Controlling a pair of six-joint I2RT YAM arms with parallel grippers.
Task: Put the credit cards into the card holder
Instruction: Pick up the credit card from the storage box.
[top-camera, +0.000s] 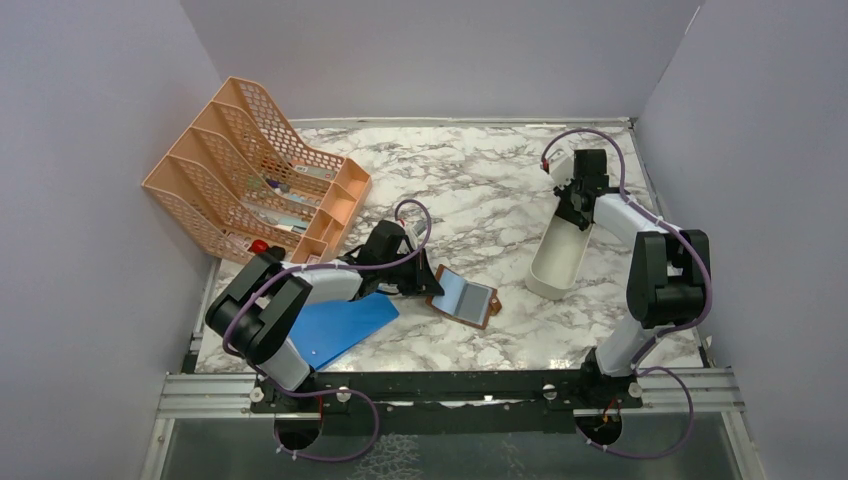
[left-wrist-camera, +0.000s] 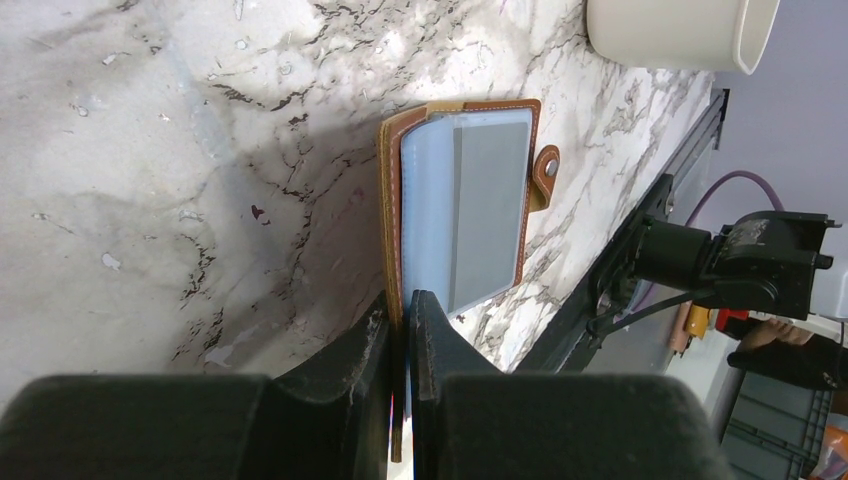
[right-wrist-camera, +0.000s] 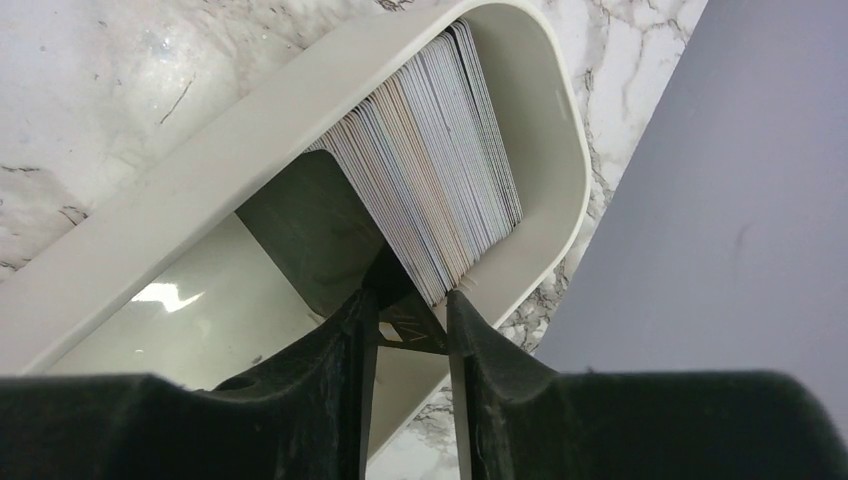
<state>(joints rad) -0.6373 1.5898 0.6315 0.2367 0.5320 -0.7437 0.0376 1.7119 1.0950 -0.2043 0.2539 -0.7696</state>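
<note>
The card holder (top-camera: 465, 297), a brown leather wallet with a snap tab, lies open on the marble. A light blue plastic sleeve shows inside the card holder (left-wrist-camera: 390, 170), beside a grey pocket. My left gripper (left-wrist-camera: 402, 300) is shut on the wallet's near leather edge; in the top view the left gripper (top-camera: 425, 283) sits at its left side. My right gripper (right-wrist-camera: 410, 300) reaches into the far end of the white tray (right-wrist-camera: 560, 130). Its jaws stand partly apart at the foot of an upright stack of credit cards (right-wrist-camera: 440, 170), with a dark card (right-wrist-camera: 415, 328) between them.
The white tray (top-camera: 545, 275) lies right of centre, with my right gripper (top-camera: 577, 213) over its far end. A bright blue flat board (top-camera: 340, 325) lies under the left arm. An orange mesh rack (top-camera: 250, 170) stands at the back left. Walls enclose three sides.
</note>
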